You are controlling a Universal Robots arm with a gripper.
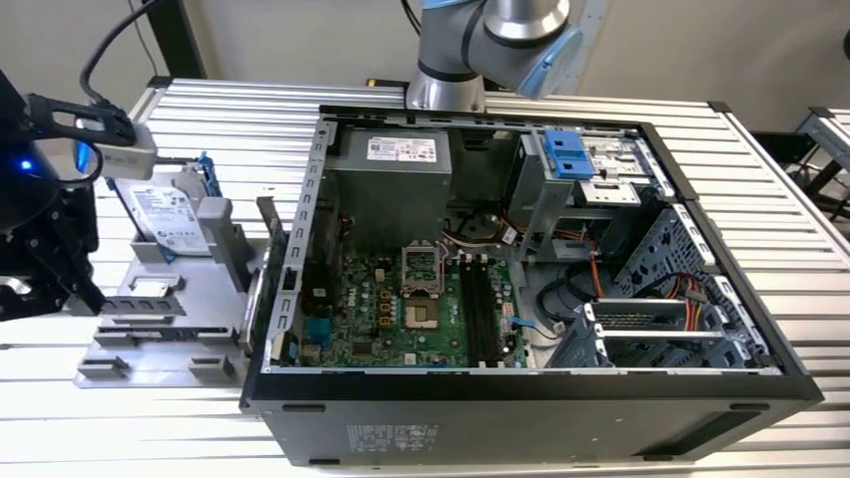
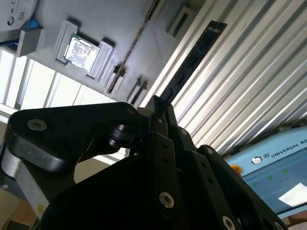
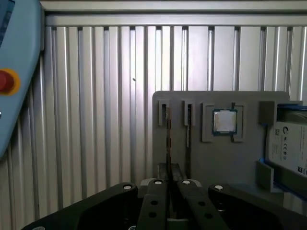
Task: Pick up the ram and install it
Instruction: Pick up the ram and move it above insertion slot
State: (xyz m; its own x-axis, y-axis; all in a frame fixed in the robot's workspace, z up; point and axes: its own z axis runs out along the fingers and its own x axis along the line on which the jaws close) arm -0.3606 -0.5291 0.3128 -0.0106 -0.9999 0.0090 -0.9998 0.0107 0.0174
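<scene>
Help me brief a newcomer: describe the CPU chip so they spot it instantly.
Find the grey holder plate on the ribbed table. The CPU chip sits in its square pocket, beside the hard drive. It alone is small, square, silver-topped.

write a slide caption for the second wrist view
Gripper closed on the ram, CPU chip seated in the gray fixture beyond.

Our exterior view looks down from afar; both wrist views, close behind the gripper (image 3: 170, 167) (image 2: 160, 103), share the ram (image 3: 168, 134) (image 2: 192, 62) and tray (image 3: 211, 163) (image 2: 134, 24) ahead.
</scene>
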